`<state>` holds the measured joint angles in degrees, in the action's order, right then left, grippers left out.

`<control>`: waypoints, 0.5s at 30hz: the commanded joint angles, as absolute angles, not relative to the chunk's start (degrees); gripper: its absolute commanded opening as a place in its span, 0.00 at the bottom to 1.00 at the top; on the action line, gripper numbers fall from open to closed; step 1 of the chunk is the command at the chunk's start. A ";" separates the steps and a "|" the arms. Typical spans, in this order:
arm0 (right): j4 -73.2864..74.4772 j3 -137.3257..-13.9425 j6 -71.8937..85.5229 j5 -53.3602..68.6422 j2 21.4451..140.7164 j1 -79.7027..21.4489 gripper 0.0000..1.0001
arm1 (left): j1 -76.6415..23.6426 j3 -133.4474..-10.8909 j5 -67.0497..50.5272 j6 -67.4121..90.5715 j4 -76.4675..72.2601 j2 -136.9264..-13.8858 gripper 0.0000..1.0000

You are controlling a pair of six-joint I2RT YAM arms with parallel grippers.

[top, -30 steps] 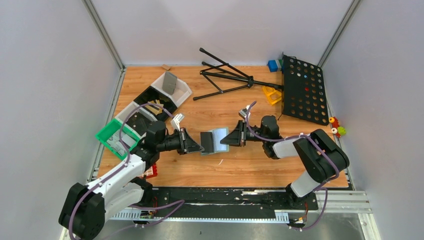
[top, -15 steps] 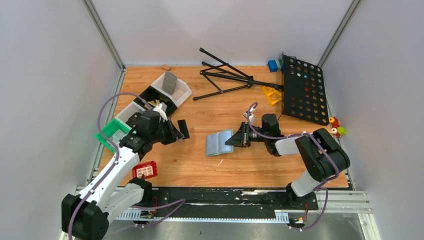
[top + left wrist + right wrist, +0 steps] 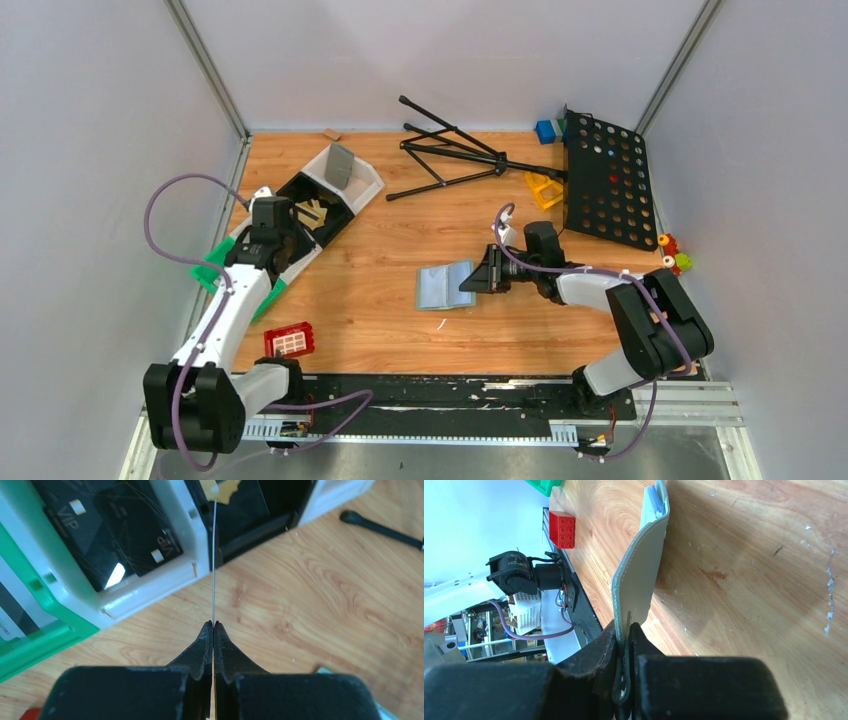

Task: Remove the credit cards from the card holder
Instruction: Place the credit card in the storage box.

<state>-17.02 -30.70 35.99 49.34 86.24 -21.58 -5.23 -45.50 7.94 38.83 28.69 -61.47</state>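
The holder (image 3: 441, 288) lies on the table (image 3: 370, 320) with its right edge raised. The right gripper (image 3: 624, 631) pinches that edge, its jaws nearly shut on the pale flap, which rises from the fingertips in the wrist view. Well left of the holder and slightly farther back, the left gripper (image 3: 213, 626) is clamped fully on a card (image 3: 213, 560). The card is seen edge-on as a thin line running out from the fingertips and lining up with the wall of the white tray (image 3: 150, 592). Two black cards (image 3: 115, 540) lie flat in that tray, and the green tray (image 3: 45, 640) adjoins it on the side away from the holder. A second ago both grippers met at the holder, with the card over its left half. Since then the left arm has swung away to the trays with the card, the holder has slid a little to the right, and the right grip is unchanged. Near-left of the holder, a red block (image 3: 290, 340) sits by the table's near edge. Bare wood lies between the holder and the trays. Beyond the holder lies a tripod (image 3: 450, 152), and far-right of it a black perforated board (image 3: 605, 180).
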 commanded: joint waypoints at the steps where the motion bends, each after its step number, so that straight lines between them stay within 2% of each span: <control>1: -18.18 -31.59 33.28 49.98 85.89 -21.26 0.03 | -1.03 -47.08 6.27 37.62 22.41 -63.87 0.00; 15: -19.94 -30.50 33.04 49.75 86.47 -21.27 0.02 | 9.37 -52.64 3.28 36.97 17.79 -78.09 0.00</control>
